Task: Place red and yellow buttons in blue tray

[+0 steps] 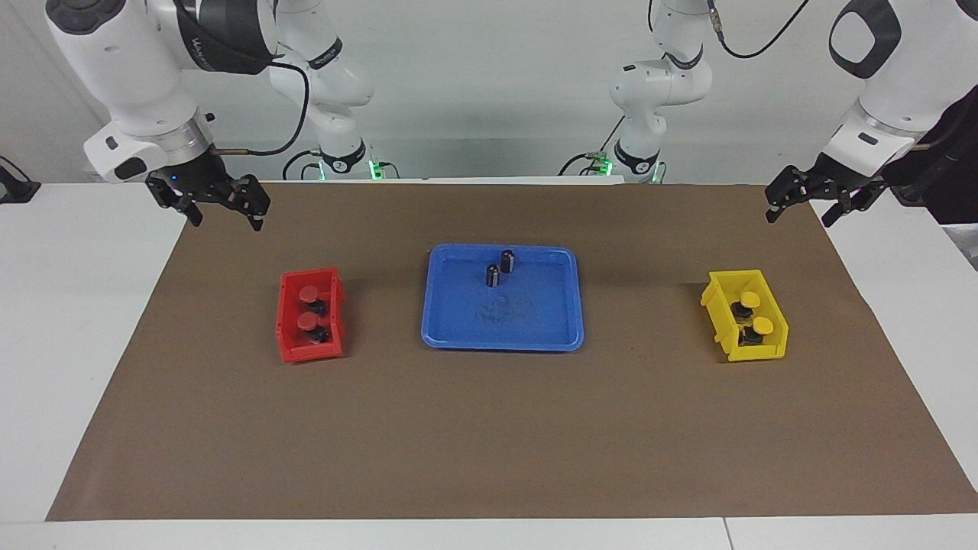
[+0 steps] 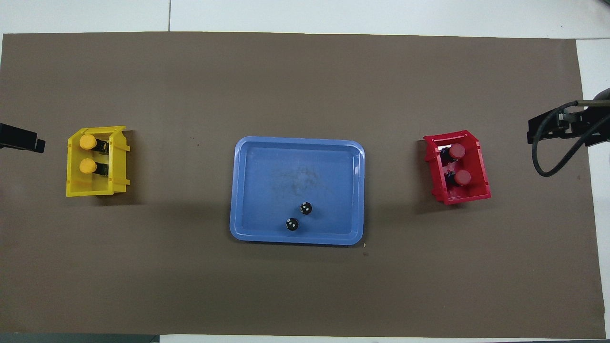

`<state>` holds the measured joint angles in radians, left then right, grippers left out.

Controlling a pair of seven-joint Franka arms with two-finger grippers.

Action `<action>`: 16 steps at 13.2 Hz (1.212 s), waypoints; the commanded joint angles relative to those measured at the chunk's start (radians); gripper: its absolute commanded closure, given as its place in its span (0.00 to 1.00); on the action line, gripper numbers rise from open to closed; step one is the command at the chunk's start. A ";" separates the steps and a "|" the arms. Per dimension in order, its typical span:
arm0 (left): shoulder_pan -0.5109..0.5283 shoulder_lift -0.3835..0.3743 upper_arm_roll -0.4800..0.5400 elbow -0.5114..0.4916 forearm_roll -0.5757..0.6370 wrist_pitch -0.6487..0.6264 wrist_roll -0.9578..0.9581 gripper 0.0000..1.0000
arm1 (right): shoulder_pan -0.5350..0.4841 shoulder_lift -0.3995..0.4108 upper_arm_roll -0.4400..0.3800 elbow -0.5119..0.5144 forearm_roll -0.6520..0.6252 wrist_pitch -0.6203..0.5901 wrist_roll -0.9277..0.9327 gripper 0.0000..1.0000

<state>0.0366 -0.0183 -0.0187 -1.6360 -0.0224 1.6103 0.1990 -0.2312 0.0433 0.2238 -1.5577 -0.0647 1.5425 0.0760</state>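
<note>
The blue tray point(image 1: 535, 321) point(image 2: 267, 186) lies in the middle of the brown mat. Two red buttons point(image 1: 308, 295) point(image 2: 457, 151) sit in a red bin point(image 1: 289, 328) point(image 2: 481, 176) toward the right arm's end. Two yellow buttons point(image 1: 750, 299) point(image 2: 87, 141) sit in a yellow bin point(image 1: 722, 294) point(image 2: 76, 190) toward the left arm's end. My right gripper point(image 1: 227, 220) hangs open and empty over the mat's side edge, apart from the red bin. My left gripper point(image 1: 800, 218) hangs open and empty over the mat's other side edge.
Two small dark cylinders point(image 1: 507, 260) point(image 2: 306, 208) stand upright in the tray, in the part nearest the robots. The brown mat point(image 1: 489, 435) covers most of the white table. Both bins are deep-walled, each standing less than a tray's width from the tray.
</note>
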 commanded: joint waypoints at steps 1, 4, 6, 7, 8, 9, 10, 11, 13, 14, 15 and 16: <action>-0.006 -0.028 -0.004 -0.035 0.012 0.016 -0.053 0.00 | -0.020 -0.013 0.009 -0.015 0.020 0.002 -0.012 0.00; -0.024 -0.025 -0.010 -0.034 0.013 0.048 -0.075 0.00 | -0.011 -0.013 0.012 -0.018 0.022 0.010 -0.001 0.00; -0.037 -0.026 -0.012 -0.036 0.013 0.043 -0.075 0.00 | -0.011 -0.013 0.014 -0.018 0.020 0.008 -0.001 0.00; -0.037 -0.028 -0.012 -0.044 0.013 0.045 -0.075 0.00 | -0.011 -0.013 0.014 -0.016 0.020 0.010 -0.001 0.00; -0.038 -0.032 -0.012 -0.054 0.013 0.043 -0.073 0.00 | -0.016 -0.013 0.012 -0.016 0.020 0.011 -0.002 0.00; -0.037 -0.034 -0.012 -0.056 0.012 0.045 -0.078 0.00 | -0.019 -0.011 0.012 -0.013 0.020 0.018 -0.002 0.00; -0.038 -0.035 -0.012 -0.056 0.012 0.040 -0.079 0.00 | -0.022 -0.013 0.011 -0.015 0.020 0.008 -0.011 0.00; -0.038 -0.037 -0.012 -0.056 0.012 0.034 -0.081 0.00 | -0.028 -0.013 0.008 -0.016 0.020 0.007 -0.010 0.00; -0.038 -0.037 -0.012 -0.054 0.012 0.034 -0.081 0.00 | -0.036 -0.017 0.008 -0.027 0.020 0.001 -0.018 0.00; -0.038 -0.037 -0.013 -0.054 0.012 0.034 -0.081 0.00 | -0.036 -0.017 0.008 -0.028 0.020 0.011 -0.039 0.00; -0.038 -0.037 -0.013 -0.054 0.012 0.034 -0.081 0.00 | -0.036 -0.019 0.009 -0.028 0.023 0.016 -0.062 0.00; -0.037 -0.038 -0.012 -0.056 0.010 0.034 -0.079 0.00 | -0.027 -0.020 0.011 -0.036 0.026 0.019 -0.065 0.00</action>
<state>0.0057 -0.0232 -0.0346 -1.6531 -0.0224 1.6287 0.1335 -0.2509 0.0433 0.2255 -1.5626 -0.0631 1.5435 0.0453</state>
